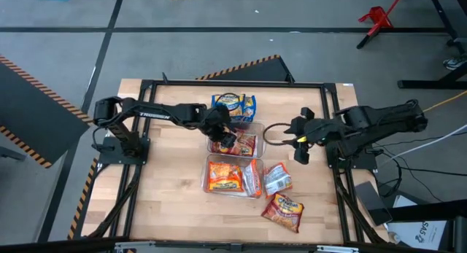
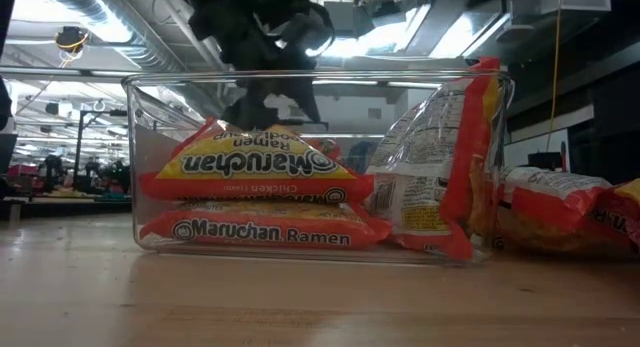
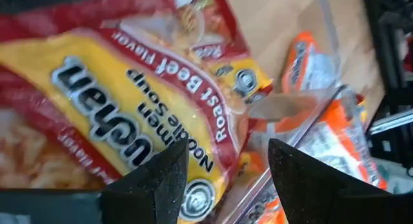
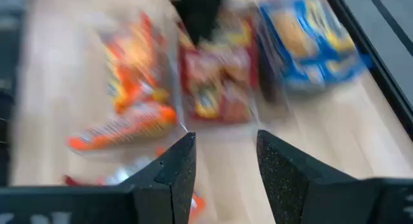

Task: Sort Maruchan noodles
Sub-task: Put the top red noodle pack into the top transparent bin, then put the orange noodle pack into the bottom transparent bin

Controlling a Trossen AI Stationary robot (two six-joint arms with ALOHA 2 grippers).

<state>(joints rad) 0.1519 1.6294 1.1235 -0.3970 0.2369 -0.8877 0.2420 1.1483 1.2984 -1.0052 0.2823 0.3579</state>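
Surface [image 1: 168, 187]: pale wood planks, matt, visible grain. Frame [image 1: 233, 84] round it: black metal bars. Bins [image 2: 140, 167]: clear hard plastic, glossy, catching ceiling light. Noodle packets [image 2: 262, 230]: thin crinkly plastic film, shiny, creased. Red packet [image 3: 116, 101]: glossy wrinkled film. Right fingers [image 4: 177, 175]: dark, matt, finely grainy. Floor [image 1: 58, 20]: smooth grey.

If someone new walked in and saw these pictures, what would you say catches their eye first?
Probably the clear bins at the table's middle, the nearer one stacked with orange Maruchan packets, the farther one holding red packets. The left gripper hovers open over the red packets, and blue-and-yellow packets lie just beyond. Two loose packets lie beside the orange bin, while the right gripper waits open to the side.
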